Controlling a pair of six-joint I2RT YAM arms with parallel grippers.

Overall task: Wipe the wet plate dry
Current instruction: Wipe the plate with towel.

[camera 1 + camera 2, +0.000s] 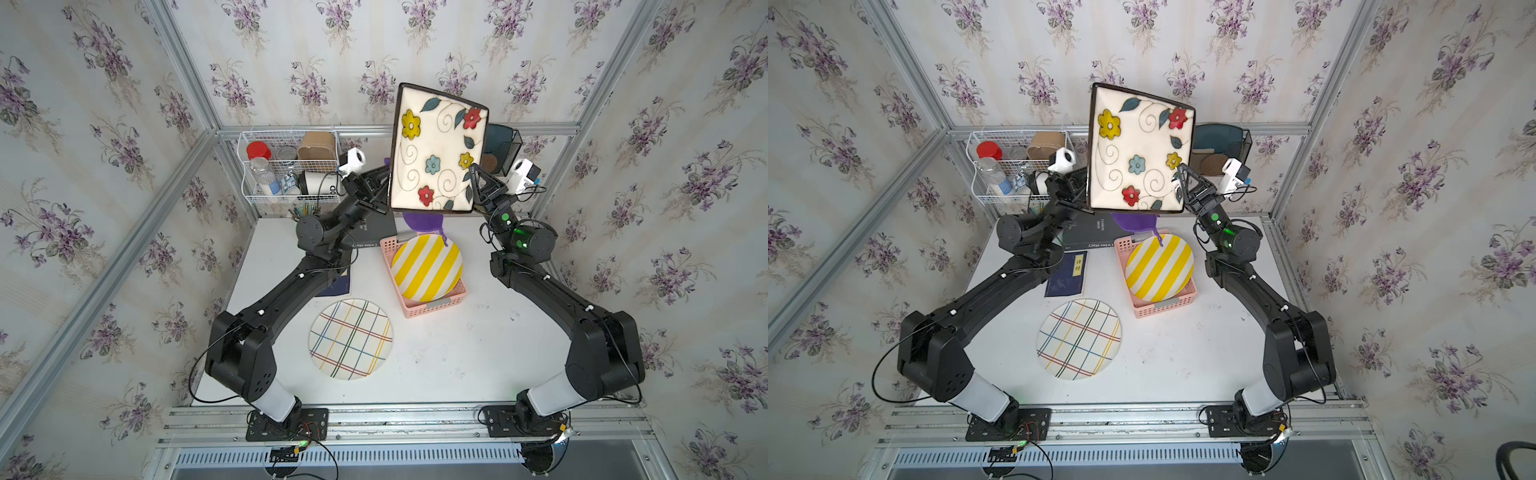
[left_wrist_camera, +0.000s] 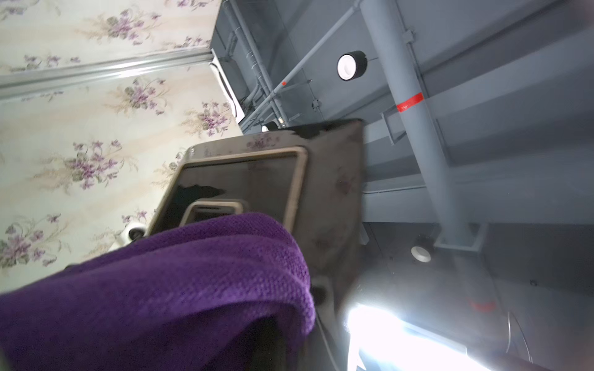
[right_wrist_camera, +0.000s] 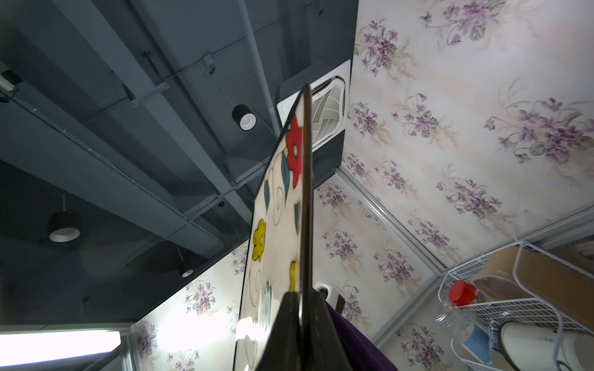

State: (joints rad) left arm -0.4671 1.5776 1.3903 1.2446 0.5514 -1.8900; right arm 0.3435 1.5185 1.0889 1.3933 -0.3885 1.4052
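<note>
In both top views the flowered square plate [image 1: 438, 149] hangs tilted at upper centre, above the bench [image 1: 457, 353]. The right claw [image 1: 478, 176] pinches its lower right edge. The left claw [image 1: 372, 191], closed on the purple cloth [image 2: 160, 289], sits behind its left edge.

3 plates: floral [image 1: 438, 149], striped [image 1: 427, 266], plaid [image 1: 350, 338]; 1 cloth [image 2: 160, 289]; 2 bks [image 1: 1092, 235] [image 1: 1066, 274].
</note>
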